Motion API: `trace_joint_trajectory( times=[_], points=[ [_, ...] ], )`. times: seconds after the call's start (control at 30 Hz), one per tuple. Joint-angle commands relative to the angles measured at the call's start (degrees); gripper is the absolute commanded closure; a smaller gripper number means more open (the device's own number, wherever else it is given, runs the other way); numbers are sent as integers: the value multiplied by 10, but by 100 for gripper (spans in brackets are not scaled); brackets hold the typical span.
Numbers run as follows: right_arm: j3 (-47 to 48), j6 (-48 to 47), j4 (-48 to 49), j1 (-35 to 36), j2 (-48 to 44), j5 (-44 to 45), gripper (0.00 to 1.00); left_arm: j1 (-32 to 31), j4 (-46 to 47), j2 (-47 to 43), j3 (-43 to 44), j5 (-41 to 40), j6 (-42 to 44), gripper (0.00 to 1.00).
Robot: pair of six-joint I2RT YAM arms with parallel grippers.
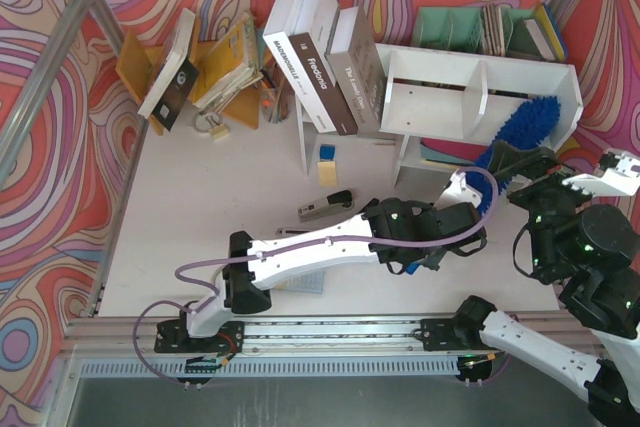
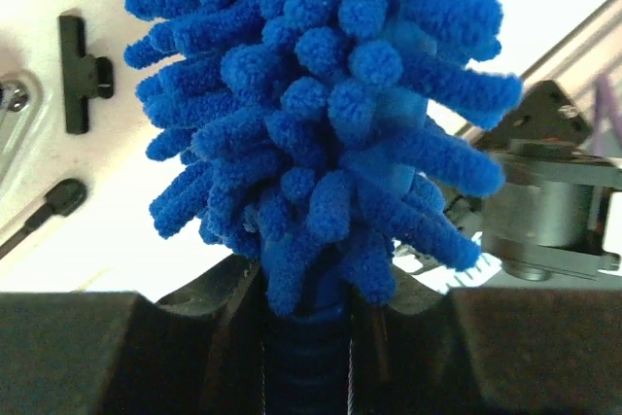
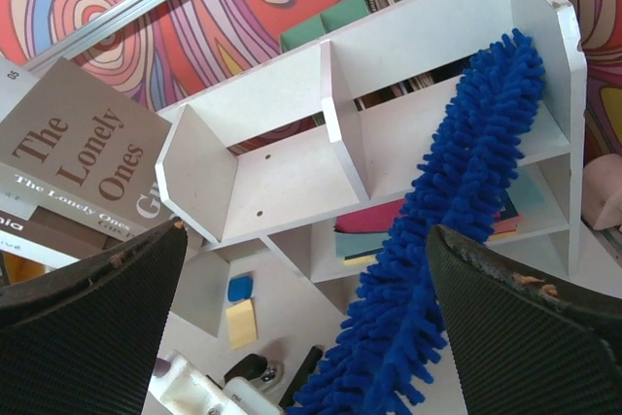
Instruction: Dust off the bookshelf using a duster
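The bright-blue fluffy duster [image 1: 527,121] slants up into the right cubby of the white bookshelf [image 1: 440,59], its tip near the top right corner. In the right wrist view the duster [image 3: 457,191] crosses the right cubby and lower tier of the bookshelf [image 3: 292,177]. My left gripper [image 1: 462,219] is shut on the duster's handle; its wrist view shows the handle [image 2: 306,362] clamped between the fingers and the fluffy head [image 2: 321,114] just above. My right gripper [image 1: 522,165] hovers over the duster's lower part, open and empty, with its fingers [image 3: 92,323] wide apart.
Large books [image 1: 325,47] lean against the bookshelf's left side. A teal file organiser [image 1: 460,27] stands behind it, and an orange wooden rack [image 1: 225,67] with books at the back left. A stapler [image 1: 325,207] and sticky notes [image 1: 327,172] lie on the table. Coloured papers [image 3: 374,221] fill the lower tier.
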Motion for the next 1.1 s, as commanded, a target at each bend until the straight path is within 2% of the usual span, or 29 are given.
trace_joint_trajectory(
  times=[0.0, 0.1, 0.3, 0.6, 0.87, 1.07],
  points=[
    [-9, -4, 7, -2, 1, 11, 1, 0, -2, -49, -62, -54, 0, 100],
    [-14, -3, 7, -2, -5, 12, 1, 0, 5, -74, -105, -89, -26, 100],
    [-20, -2, 5, -2, -15, 14, 1, -1, -9, -90, -111, -163, -59, 100],
    [-25, 1, 2, -2, -22, 16, 1, -6, 34, -136, -152, -240, -66, 100],
    [-29, 1, 5, -2, -21, 16, 1, -19, 99, -151, -157, -231, -11, 100],
    [-17, -13, 11, -1, -18, 20, 1, -18, 108, -142, -169, -222, -10, 100]
  ],
)
